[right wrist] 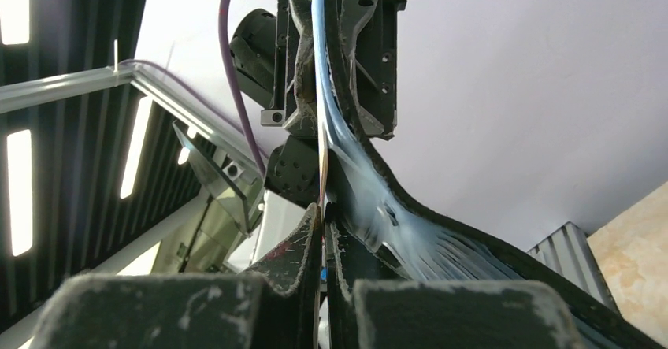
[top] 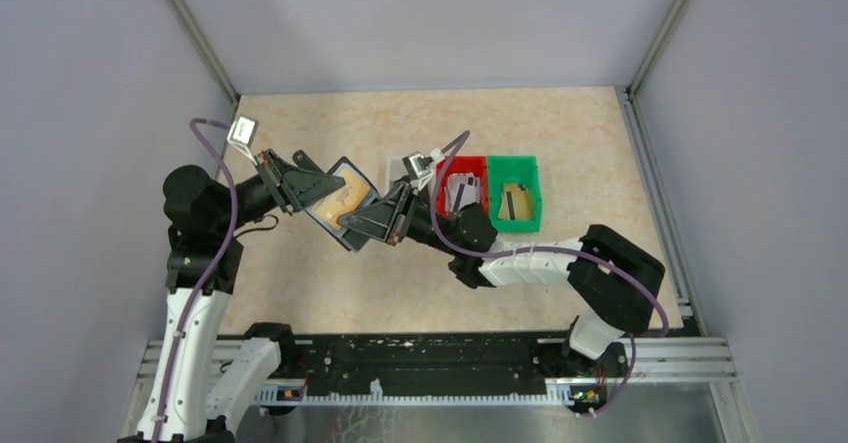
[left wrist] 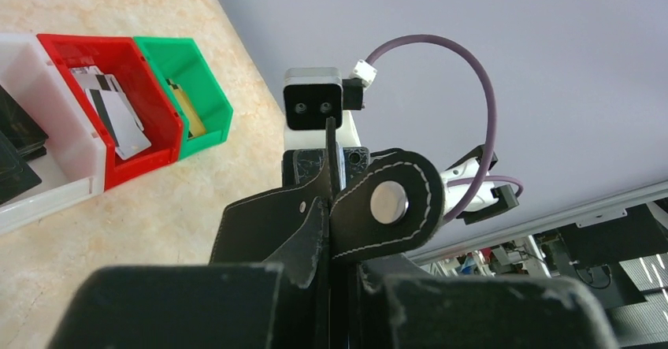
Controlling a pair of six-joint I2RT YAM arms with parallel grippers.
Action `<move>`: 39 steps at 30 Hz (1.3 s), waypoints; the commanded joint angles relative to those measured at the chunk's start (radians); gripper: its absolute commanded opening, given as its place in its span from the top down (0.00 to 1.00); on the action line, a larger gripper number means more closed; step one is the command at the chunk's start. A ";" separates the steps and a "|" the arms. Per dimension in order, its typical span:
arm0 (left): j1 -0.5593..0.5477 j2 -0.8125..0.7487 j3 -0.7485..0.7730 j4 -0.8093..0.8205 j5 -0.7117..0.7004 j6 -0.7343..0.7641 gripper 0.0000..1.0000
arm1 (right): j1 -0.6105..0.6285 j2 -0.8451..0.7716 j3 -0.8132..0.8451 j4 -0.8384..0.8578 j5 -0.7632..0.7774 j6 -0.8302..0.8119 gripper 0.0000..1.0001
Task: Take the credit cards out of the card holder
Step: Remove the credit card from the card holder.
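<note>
Card holder (top: 330, 221) is held above the table (top: 560, 133) between the left gripper (top: 318, 185) and the right gripper (top: 358, 228). At the left wrist, its black flap is clamped tight. At the right wrist, a thin credit card (right wrist: 321, 160) edge is pinched by closed fingers.

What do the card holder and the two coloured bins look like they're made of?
Card holder: black leather or leather-look material, matte with a faint grain; pale stitching runs along the edges and a shiny metal snap sits in the strap tab. Red bin and green bin: probably moulded hard plastic, smooth and slightly glossy, with uniform colour and thick rims.
</note>
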 commanded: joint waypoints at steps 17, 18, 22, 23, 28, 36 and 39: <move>0.023 -0.008 -0.008 0.078 0.043 -0.057 0.84 | -0.005 -0.091 -0.071 0.044 0.032 -0.054 1.00; 0.025 -0.008 -0.007 0.079 0.044 -0.061 0.86 | -0.005 -0.093 -0.076 0.046 0.032 -0.054 1.00; 0.030 -0.008 -0.010 0.096 0.052 -0.081 0.90 | -0.004 -0.101 -0.090 0.051 0.037 -0.056 1.00; 0.030 -0.006 -0.009 0.097 0.055 -0.084 0.91 | -0.005 -0.104 -0.094 0.052 0.036 -0.056 1.00; 0.035 -0.005 -0.006 0.111 0.067 -0.099 0.88 | -0.004 -0.099 -0.114 0.081 0.037 -0.047 1.00; 0.037 -0.004 -0.011 0.147 0.093 -0.125 0.96 | -0.005 -0.065 -0.118 0.194 0.027 -0.006 0.91; 0.038 -0.005 -0.014 0.151 0.098 -0.127 1.00 | -0.007 -0.035 -0.085 0.228 0.025 0.020 0.78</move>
